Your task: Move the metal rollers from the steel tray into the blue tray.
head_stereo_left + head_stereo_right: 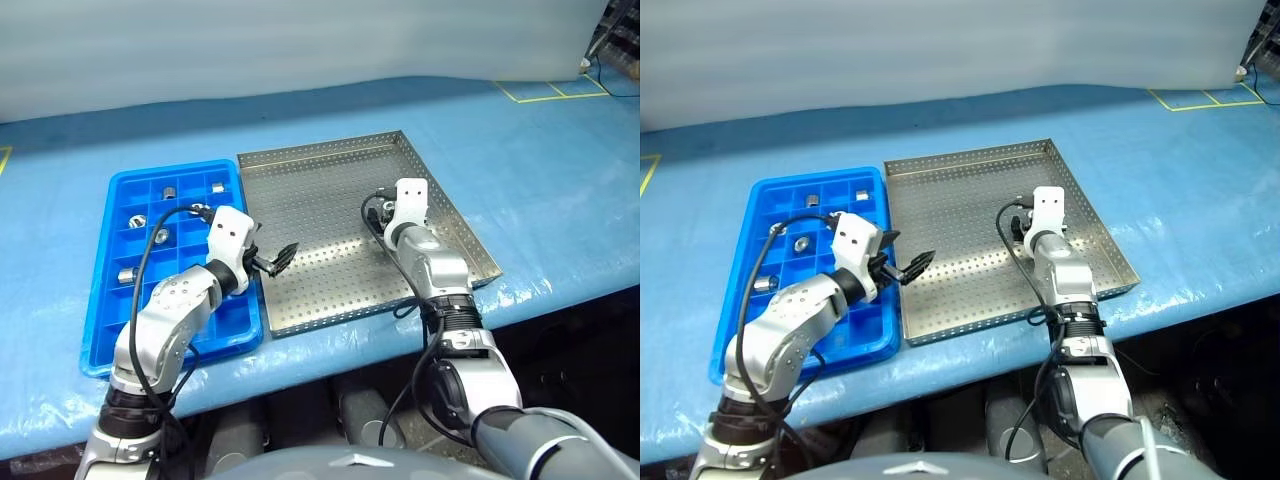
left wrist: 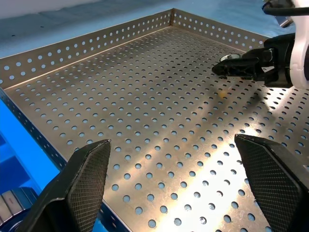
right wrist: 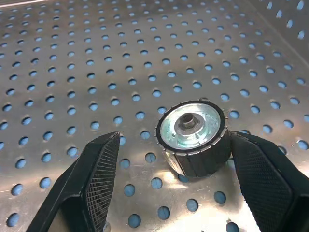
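The steel tray (image 1: 320, 190) lies at the table's middle, with the blue tray (image 1: 228, 318) against its left side. Several metal rollers (image 1: 170, 190) sit in the blue tray's far compartments. One metal roller (image 3: 190, 133) rests on the steel tray's perforated floor, on its right half. My right gripper (image 3: 175, 140) is open around this roller, one finger close against it and the other a gap away. My left gripper (image 1: 278, 258) hovers open and empty over the steel tray's left rim, and the left wrist view shows its fingers (image 2: 89, 179) spread wide above bare floor.
A blue cloth (image 1: 540, 190) covers the table, whose front edge runs just below both trays. Yellow tape lines (image 1: 552, 92) mark the far right corner. A pale wall (image 1: 300, 40) stands behind the table.
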### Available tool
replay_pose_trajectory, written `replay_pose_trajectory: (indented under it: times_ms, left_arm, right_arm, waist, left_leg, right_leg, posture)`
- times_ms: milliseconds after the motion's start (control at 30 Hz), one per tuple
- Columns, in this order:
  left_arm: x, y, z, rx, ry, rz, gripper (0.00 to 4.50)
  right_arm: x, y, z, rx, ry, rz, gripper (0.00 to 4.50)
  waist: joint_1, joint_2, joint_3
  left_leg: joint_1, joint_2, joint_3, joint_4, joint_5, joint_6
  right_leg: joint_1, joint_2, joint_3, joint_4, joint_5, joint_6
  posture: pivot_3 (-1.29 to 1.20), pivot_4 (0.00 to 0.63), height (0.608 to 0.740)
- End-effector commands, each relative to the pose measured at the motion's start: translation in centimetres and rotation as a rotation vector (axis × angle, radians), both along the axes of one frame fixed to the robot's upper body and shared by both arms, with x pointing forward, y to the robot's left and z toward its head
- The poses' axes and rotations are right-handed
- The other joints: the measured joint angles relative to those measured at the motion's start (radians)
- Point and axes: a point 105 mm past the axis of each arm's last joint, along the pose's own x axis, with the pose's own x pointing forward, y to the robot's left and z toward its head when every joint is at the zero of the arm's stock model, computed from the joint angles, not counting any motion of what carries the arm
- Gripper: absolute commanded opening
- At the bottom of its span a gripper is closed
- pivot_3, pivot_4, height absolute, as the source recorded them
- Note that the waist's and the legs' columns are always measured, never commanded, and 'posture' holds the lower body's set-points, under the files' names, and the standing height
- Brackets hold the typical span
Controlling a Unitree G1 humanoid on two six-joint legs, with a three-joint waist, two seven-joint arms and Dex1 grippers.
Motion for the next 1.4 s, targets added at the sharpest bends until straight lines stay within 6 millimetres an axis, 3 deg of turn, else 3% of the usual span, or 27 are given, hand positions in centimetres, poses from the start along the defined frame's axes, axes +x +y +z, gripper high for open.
replay_pose_trajectory:
  times_ms: [33,267,467,667,767,867,1000,1067,1167,1400]
  left_arm:
    - [-0.3,-0.3,2.0,-0.02,-0.076,0.007,4.5]
    - [-0.6,-0.2,1.5,-0.015,-0.055,0.017,4.5]
    - [-0.7,0.8,1.1,0.01,-0.04,0.046,4.5]
    - [-1.0,2.7,1.1,0.068,-0.039,0.085,4.5]
    - [-2.5,4.4,1.8,0.143,-0.041,0.073,4.5]
    - [-3.7,6.3,2.8,0.213,-0.057,0.095,4.5]
    - [-5.0,8.6,3.8,0.28,-0.054,0.13,4.5]
    - [-5.4,10.2,3.8,0.326,-0.038,0.175,4.5]
    - [-5.7,12.2,3.6,0.394,-0.013,0.244,4.5]
    - [-6.7,14.1,3.4,0.455,0.021,0.305,4.5]
  right_arm:
    - [0.9,-0.6,0.9,0.015,-0.067,-0.035,3.75]
    - [1.2,-0.6,-0.5,0.041,-0.057,-0.045,3.75]
    - [1.0,0.5,-0.5,0.051,-0.07,0.011,1.93]
    - [0.3,1.6,0.4,0.024,-0.102,0.093,1.88]
    - [-2.1,5.7,3.7,0.087,-0.167,0.367,1.88]
    - [-6.1,10.0,7.0,0.12,-0.219,0.636,1.88]
    - [-12.0,15.1,9.3,0.179,-0.229,0.968,1.88]
    - [-14.2,16.9,9.9,0.179,-0.228,1.087,1.88]
    - [-15.9,18.8,10.0,0.187,-0.206,1.184,1.88]
    - [-16.8,21.7,7.7,0.177,-0.104,1.238,1.88]
  waist:
    - [0.0,0.0,0.0]
    - [-0.004,0.0,0.0]
    - [-0.007,0.0,0.0]
    - [-0.007,0.001,0.0]
    - [-0.005,0.001,0.0]
    - [-0.002,0.005,0.002]
    - [0.019,0.005,0.002]
    - [0.028,0.005,0.002]
    - [0.052,0.004,0.002]
    - [0.09,0.002,0.0]
  left_leg:
    - [0.0,0.0,0.0,0.0,0.0,0.0]
    - [0.002,0.0,0.0,0.0,0.0,0.0]
    - [0.002,0.0,0.0,0.001,0.0,0.001]
    - [0.002,0.001,-0.001,0.0,0.0,0.001]
    - [0.001,0.002,-0.001,0.0,0.0,0.001]
    - [-0.002,0.004,-0.001,-0.002,0.0,0.001]
    - [0.0,0.006,-0.001,-0.002,0.0,0.001]
    - [0.001,0.006,-0.002,-0.002,0.0,0.0]
    - [0.001,0.007,-0.001,-0.002,0.0,0.0]
    - [0.001,0.005,-0.001,-0.002,0.0,-0.001]
  right_leg:
    - [0.0,0.0,0.0,0.0,0.0,0.0]
    - [0.003,0.0,0.0,-0.001,0.001,0.001]
    - [0.004,0.0,0.001,-0.001,0.001,0.001]
    - [0.003,0.001,0.001,-0.001,0.001,0.001]
    - [0.001,0.001,0.001,-0.001,0.001,0.001]
    - [-0.003,0.001,0.001,0.0,0.0,0.0]
    - [-0.002,0.001,-0.001,0.0,-0.003,-0.005]
    - [-0.002,0.001,-0.003,0.0,-0.005,-0.008]
    - [-0.002,0.0,-0.004,0.0,-0.008,-0.009]
    - [-0.003,-0.004,-0.007,-0.001,-0.006,-0.011]
  posture:
    - [-0.18,0.15,0.74]
    - [-0.17,0.15,0.74]
    - [-0.17,0.15,0.74]
    - [-0.16,0.15,0.74]
    - [-0.15,0.15,0.74]
    - [-0.12,0.15,0.74]
    - [-0.1,0.15,0.74]
    - [-0.08,0.15,0.74]
    - [-0.07,0.15,0.74]
    - [-0.01,0.15,0.74]
